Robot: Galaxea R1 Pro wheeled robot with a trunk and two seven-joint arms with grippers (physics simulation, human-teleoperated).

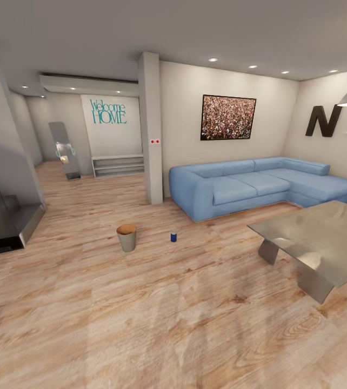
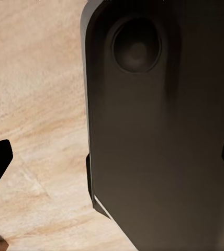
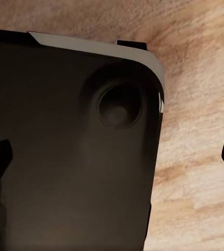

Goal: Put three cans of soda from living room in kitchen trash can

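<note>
Both arms are tucked for driving, wrist cams looking down at your base [image 2: 159,130] and the plank floor [image 1: 157,319]. Left gripper [image 2: 112,157] and right gripper [image 3: 112,157]: fingers wide apart, empty. Ahead on the floor, the trash can [image 1: 126,237] stands upright; the blue soda can [image 1: 173,236] stands near it, apart. Sofa [image 1: 260,183] beyond.

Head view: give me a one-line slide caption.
Living room: grey waste bin and dark blue soda can stand apart on the plank floor, before the blue corner sofa.
</note>
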